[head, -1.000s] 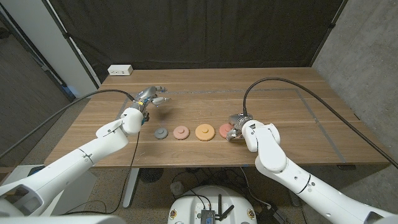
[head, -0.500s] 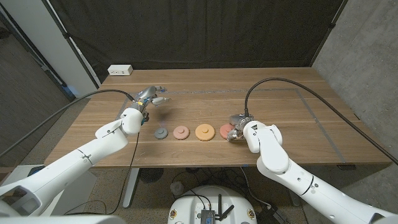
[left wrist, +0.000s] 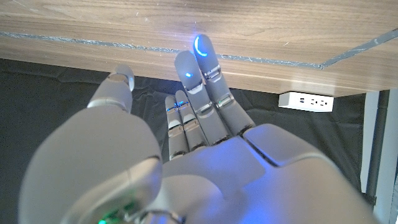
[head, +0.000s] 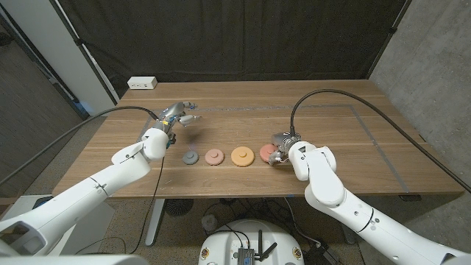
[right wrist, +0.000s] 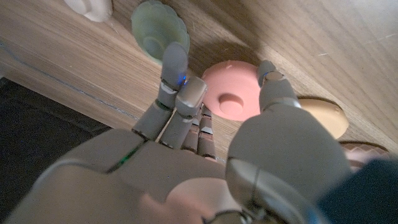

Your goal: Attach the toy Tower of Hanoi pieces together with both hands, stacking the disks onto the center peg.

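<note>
Four toy disks are in a row at the wooden table: a small grey disk (head: 190, 157), a pink disk (head: 214, 157), an orange disk (head: 241, 156) and a salmon disk (head: 266, 154). My right hand (head: 282, 149) sits low at the salmon disk's right edge. In the right wrist view its fingers (right wrist: 175, 81) and thumb straddle the salmon disk (right wrist: 231, 98), which they hold just above the table. A pale green disk (right wrist: 159, 28) and a white piece (right wrist: 90, 7) lie beyond the fingers. My left hand (head: 176, 115) hovers behind the row at the left, fingers (left wrist: 199, 74) stretched out and holding nothing.
A white power strip (head: 142, 83) lies at the table's back left corner. Tape lines cross the tabletop (head: 346, 132). A black curtain hangs behind the table. Cables run from both arms over the table.
My right arm has risen very slightly with the salmon disk. The other disks and the left hand stay where they were.
</note>
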Action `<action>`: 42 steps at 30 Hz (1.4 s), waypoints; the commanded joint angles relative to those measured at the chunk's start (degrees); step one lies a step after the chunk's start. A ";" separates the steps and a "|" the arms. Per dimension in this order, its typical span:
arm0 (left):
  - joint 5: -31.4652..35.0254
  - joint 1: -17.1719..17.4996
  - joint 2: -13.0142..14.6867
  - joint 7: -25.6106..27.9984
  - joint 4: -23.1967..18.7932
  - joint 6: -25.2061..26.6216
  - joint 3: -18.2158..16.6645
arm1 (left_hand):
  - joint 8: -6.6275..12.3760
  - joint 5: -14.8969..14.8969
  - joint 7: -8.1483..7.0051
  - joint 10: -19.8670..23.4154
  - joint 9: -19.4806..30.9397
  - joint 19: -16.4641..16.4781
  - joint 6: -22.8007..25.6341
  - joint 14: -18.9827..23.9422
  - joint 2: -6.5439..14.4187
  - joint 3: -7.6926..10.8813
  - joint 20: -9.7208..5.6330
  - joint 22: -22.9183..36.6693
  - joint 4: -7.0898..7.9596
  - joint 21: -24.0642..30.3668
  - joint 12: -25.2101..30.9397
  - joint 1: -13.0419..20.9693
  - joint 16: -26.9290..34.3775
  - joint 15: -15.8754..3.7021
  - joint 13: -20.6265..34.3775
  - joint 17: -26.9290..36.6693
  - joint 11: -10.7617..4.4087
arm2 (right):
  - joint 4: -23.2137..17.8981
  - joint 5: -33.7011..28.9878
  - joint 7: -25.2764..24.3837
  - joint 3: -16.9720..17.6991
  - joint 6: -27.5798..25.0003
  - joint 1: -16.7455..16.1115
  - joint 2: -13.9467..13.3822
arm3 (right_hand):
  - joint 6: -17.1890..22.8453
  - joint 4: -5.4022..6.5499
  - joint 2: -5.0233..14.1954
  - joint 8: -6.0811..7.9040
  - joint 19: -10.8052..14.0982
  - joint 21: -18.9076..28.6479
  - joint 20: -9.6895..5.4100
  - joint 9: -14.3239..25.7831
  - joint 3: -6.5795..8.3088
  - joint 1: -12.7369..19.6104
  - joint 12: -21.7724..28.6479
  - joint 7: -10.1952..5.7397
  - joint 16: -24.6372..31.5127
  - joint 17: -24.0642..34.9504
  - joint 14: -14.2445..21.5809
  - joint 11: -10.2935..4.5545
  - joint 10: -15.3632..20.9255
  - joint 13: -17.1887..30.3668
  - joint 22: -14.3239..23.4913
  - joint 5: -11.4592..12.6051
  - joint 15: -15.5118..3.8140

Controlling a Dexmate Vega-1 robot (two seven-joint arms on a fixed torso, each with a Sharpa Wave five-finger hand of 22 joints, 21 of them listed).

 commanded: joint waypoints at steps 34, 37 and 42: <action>-2.46 3.10 1.03 2.63 3.30 -8.14 -2.79 | -0.24 0.60 0.07 0.72 0.30 -1.02 0.61 -0.47 0.15 -0.10 -6.23 -0.76 -0.14 1.99 -0.24 -0.18 1.17 -3.83 0.47 -0.24 0.09 | -4.24 -0.48 0.85 1.80 9.96 0.10 0.66 | 9.84 2.62 2.98 0.35 1.17 -0.33 -3.89 0.73 4.72 -0.21 -0.54 -8.53 1.44 0.14 0.84 -8.24 9.23 2.18 0.37 1.33 -0.54; -2.76 3.22 1.08 2.89 4.10 -9.75 -3.09 | -0.24 0.60 0.07 0.79 0.30 -1.08 0.63 -0.55 0.13 -0.11 -6.16 -0.85 -0.13 2.07 -0.23 -0.21 1.16 -3.83 0.48 -0.30 0.13 | -4.17 -0.39 0.65 1.46 10.54 0.39 0.97 | 9.84 2.62 2.96 0.31 1.22 -0.33 -3.90 0.73 4.81 -0.25 -0.58 -8.58 1.50 0.14 0.86 -8.29 9.25 2.21 0.40 1.37 -0.54; -3.08 3.61 0.57 4.32 5.37 -12.08 -3.72 | -0.12 0.59 0.04 0.92 0.30 -1.19 0.95 -0.67 0.18 -0.11 -6.13 -1.03 -0.09 2.26 -0.19 -0.28 1.12 -3.82 0.51 -0.47 -0.08 | -3.77 -0.29 -0.01 0.74 11.72 0.96 1.39 | 9.90 2.62 2.92 0.24 1.26 -0.37 -3.90 0.74 5.01 -0.35 -0.66 -8.58 1.62 0.14 0.92 -8.35 9.32 2.30 0.40 1.47 -0.54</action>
